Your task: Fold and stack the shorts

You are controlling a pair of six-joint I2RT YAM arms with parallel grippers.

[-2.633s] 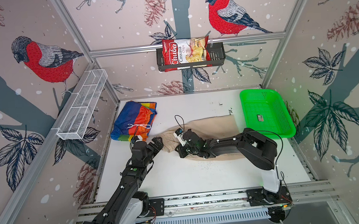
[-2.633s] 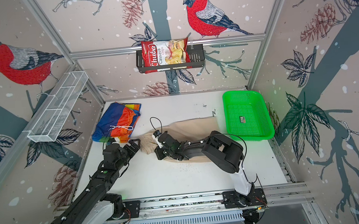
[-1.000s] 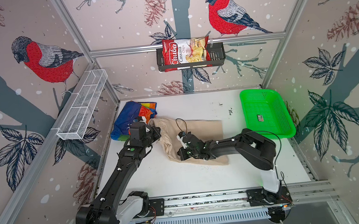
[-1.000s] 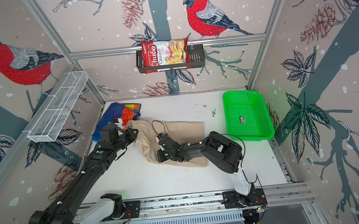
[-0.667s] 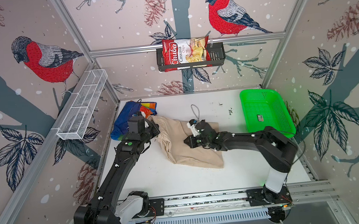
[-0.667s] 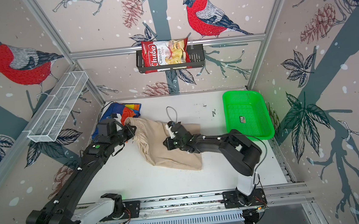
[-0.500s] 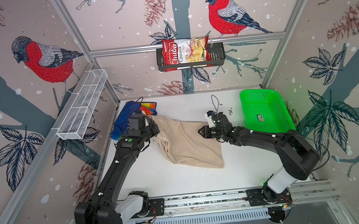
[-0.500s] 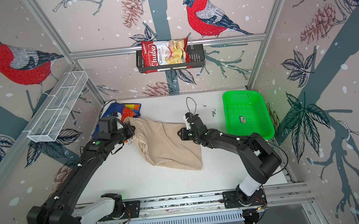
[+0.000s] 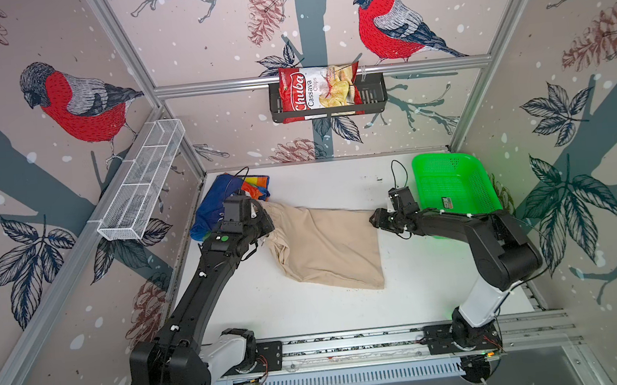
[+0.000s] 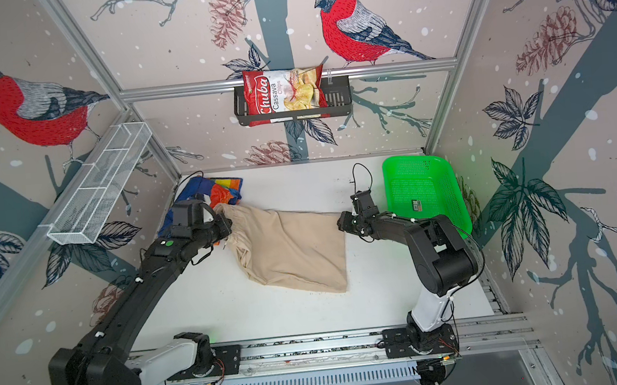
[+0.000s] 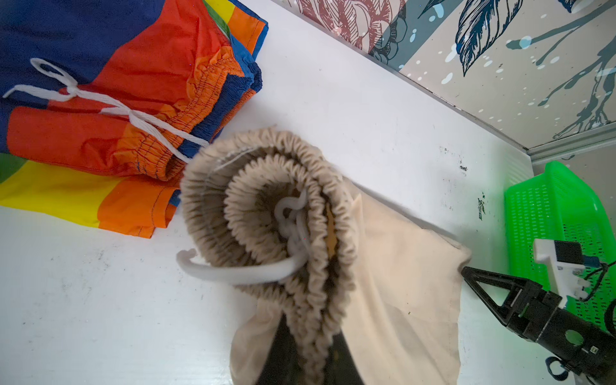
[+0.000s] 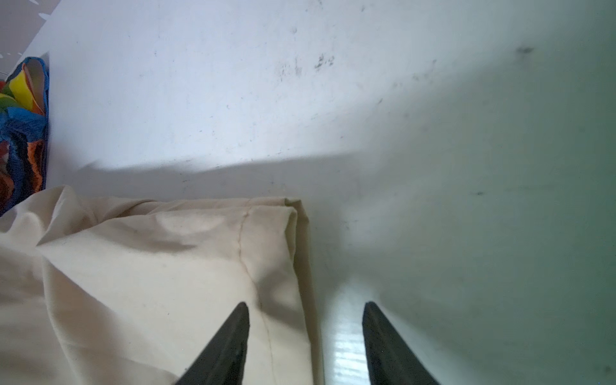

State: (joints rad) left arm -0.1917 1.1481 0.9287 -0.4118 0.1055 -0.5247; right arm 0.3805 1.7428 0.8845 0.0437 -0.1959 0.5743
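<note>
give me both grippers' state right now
Left gripper: shut on the beige shorts, at the gathered waistband.
Right gripper: open, holding nothing, at the shorts' hem corner.

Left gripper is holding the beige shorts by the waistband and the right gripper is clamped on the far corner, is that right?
No. The right gripper is open, jaws apart at that corner, as the right wrist view shows. The left gripper does hold the beige shorts by the waistband.

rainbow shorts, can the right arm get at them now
Probably not directly: the beige shorts and the left gripper sit between the right gripper and the rainbow shorts in the far corner.
</note>
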